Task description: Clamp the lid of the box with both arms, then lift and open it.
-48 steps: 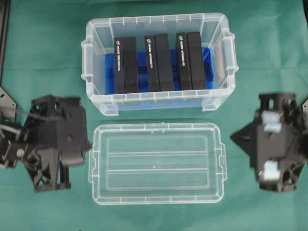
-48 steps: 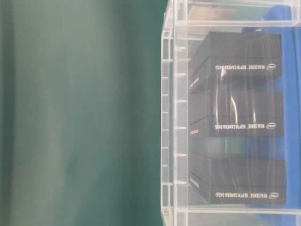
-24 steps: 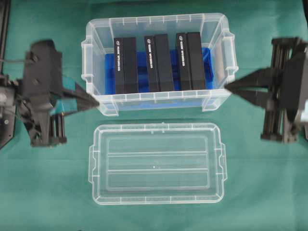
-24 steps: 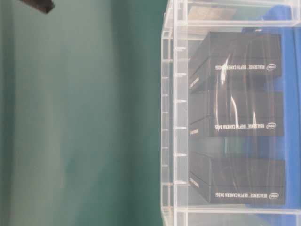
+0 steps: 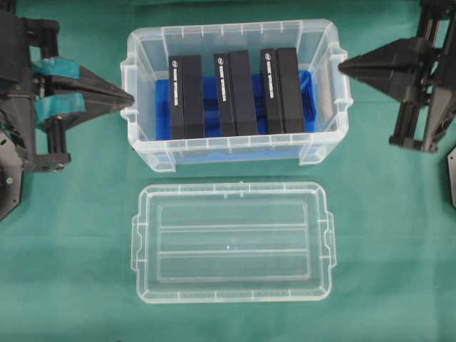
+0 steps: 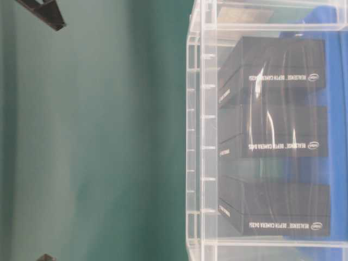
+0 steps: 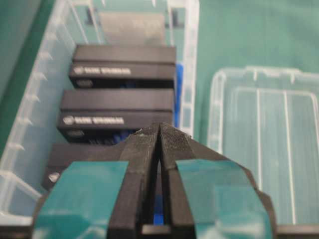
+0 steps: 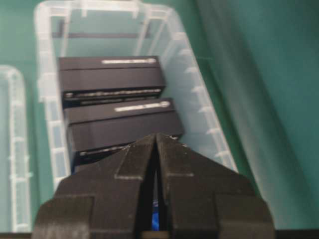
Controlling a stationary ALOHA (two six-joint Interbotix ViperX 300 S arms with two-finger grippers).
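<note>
Teal-taped left gripper (image 5: 128, 97) and right gripper (image 5: 343, 67) are both pinched together, holding nothing, flanking the box (image 5: 142, 139). Lid (image 5: 231, 243) lies flat on the green desk (image 5: 64, 235) just beside it.

lid (image 7: 264, 149) cropped in wrist views, pack print (image 5: 176, 80) unreadable overhead

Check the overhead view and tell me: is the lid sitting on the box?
No, the lid lies flat on the cloth beside the open box.
</note>
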